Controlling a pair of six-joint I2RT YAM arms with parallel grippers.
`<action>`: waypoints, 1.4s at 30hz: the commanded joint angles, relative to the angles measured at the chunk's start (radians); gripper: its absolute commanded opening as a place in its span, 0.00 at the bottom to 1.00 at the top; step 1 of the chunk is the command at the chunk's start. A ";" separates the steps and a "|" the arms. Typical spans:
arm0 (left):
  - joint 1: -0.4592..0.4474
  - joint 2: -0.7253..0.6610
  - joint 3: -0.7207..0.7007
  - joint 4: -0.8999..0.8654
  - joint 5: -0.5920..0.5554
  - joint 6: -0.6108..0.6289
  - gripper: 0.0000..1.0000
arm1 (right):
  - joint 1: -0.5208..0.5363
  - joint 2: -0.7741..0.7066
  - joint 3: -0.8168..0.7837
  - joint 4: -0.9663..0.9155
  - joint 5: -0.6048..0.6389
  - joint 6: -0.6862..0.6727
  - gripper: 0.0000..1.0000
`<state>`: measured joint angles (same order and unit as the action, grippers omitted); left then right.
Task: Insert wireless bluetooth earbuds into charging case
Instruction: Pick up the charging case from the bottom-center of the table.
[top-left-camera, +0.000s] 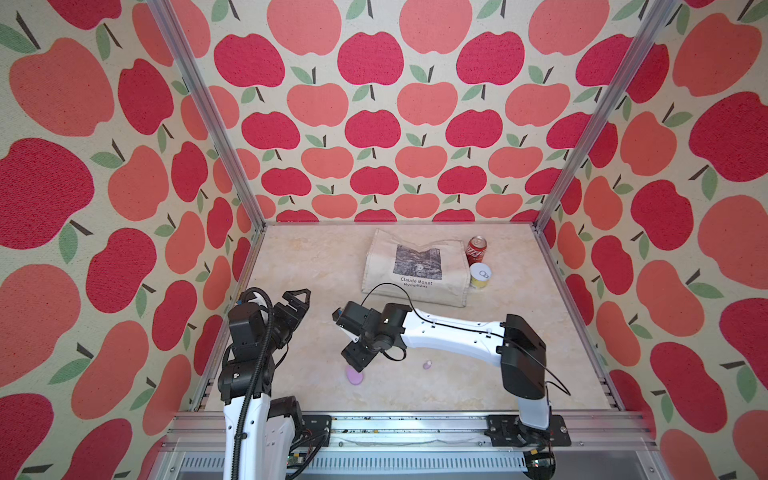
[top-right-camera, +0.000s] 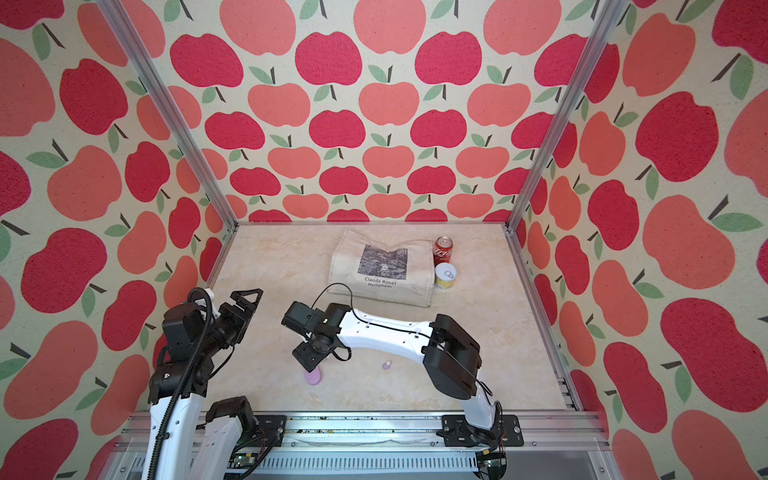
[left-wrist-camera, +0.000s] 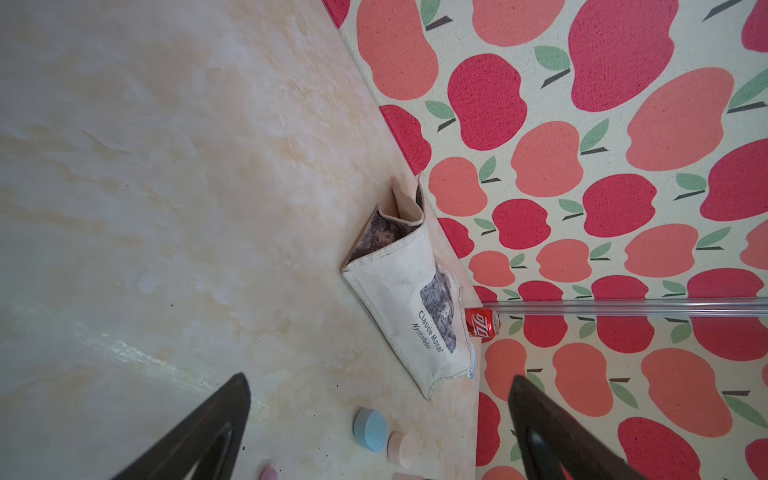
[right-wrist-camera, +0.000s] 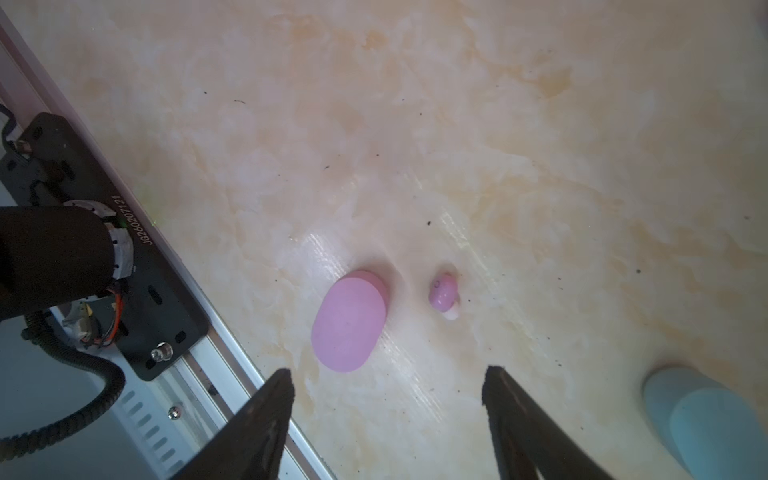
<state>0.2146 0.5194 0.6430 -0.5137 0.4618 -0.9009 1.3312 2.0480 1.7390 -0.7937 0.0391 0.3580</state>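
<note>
While the right gripper (right-wrist-camera: 388, 374) hangs low over the cream marbled table (right-wrist-camera: 457, 124) with its jaws spread wide and nothing between them, treat the step in hand as the approach to a first pickup. The lilac oval plastic charging case (right-wrist-camera: 349, 322) lies flat near the front rail with its lid down, so you cannot check what it holds. The lilac bean-shaped plastic earbud (right-wrist-camera: 443, 296) lies just beside the case without touching it, and its white ear tip is visible. In both top views the right gripper covers that spot, and only the case shows past it. A small lilac bud (top-left-camera: 427, 365) lies well apart from the case, toward the right arm's base. It is probably not the bud seen beside the case, but you cannot confirm this. The left gripper (top-left-camera: 298, 300) is raised off the table with its jaws fully spread, holding nothing. The next move calls for two things: the lid must come open before any bud can go in, and the bud needs a narrow, centred pinch. Lower the right gripper so that its fingers straddle the bud alone, because the case sits close enough that a wide closing stroke could nudge it. Consider bringing the left gripper in to steady the case. Keep clear of the light blue oval case (right-wrist-camera: 702, 419) near the right gripper.
</note>
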 joint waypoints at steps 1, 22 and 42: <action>0.027 -0.045 0.043 -0.084 -0.056 -0.011 0.99 | 0.024 0.097 0.136 -0.161 -0.019 -0.019 0.79; 0.033 -0.133 0.073 -0.107 -0.042 -0.053 0.93 | 0.025 0.406 0.465 -0.449 -0.022 -0.040 0.76; 0.033 -0.112 0.061 -0.079 -0.001 -0.012 0.86 | -0.035 0.223 0.253 -0.295 -0.083 -0.055 0.28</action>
<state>0.2417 0.4030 0.6952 -0.6098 0.4305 -0.9485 1.3212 2.3890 2.0670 -1.1511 -0.0074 0.3183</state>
